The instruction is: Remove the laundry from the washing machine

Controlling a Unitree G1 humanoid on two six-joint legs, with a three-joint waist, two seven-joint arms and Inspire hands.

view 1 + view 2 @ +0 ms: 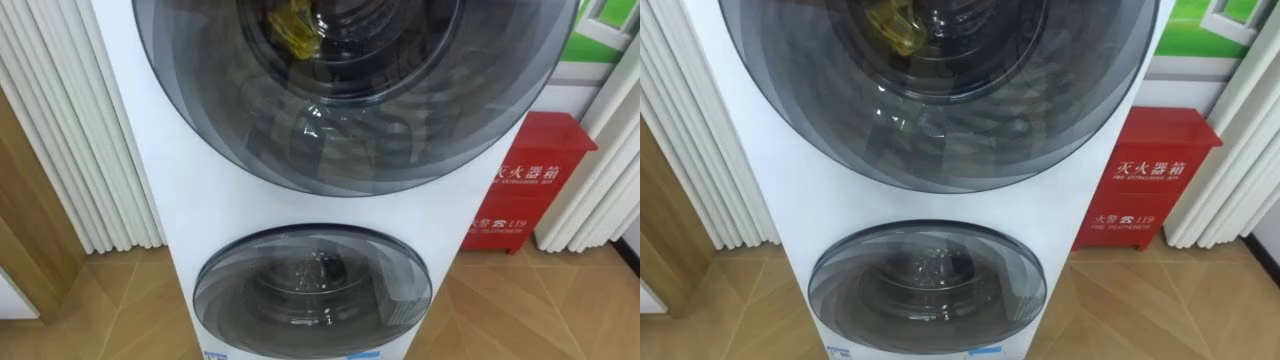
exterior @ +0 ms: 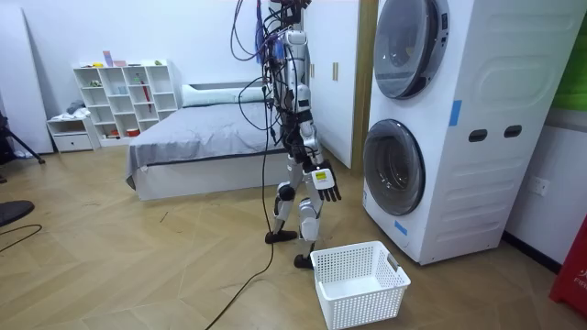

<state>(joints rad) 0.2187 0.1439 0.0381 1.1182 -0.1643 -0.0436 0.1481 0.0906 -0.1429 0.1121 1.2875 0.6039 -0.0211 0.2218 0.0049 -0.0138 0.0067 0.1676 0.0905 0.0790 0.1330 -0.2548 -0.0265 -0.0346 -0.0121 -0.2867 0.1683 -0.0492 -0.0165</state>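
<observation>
Room view first: the robot stands just short of the washer [image 2: 477,137], facing it. Its right hand [image 2: 327,183] hangs low in front of its body with the fingers loose and spread, holding nothing. A basket [image 2: 362,304] sits on the floor below and slightly ahead of that hand. The lower door [image 1: 312,290] is ahead of the hand at about its height, and the upper door [image 1: 350,90] is ahead and well above it. Both doors are closed.

A yellow cloth [image 1: 292,30] lies inside the upper drum, behind the tinted glass, far above the hand. I cannot tell whether the lower drum holds anything, because glare covers its glass.

The main risk I see is reach. The hand must rise a long way to the upper door, and a stretch from this stance could unsettle the robot. The door has to swing open first, and it may strike the arm or body if the robot stands too close. A cloth dragged over the drum lip could snag, or drop beside the basket.

The eye views give the cloth, the drums behind the glass and a red box [image 1: 530,180] beside the washer. The room view gives the hand, the basket and the stance.
</observation>
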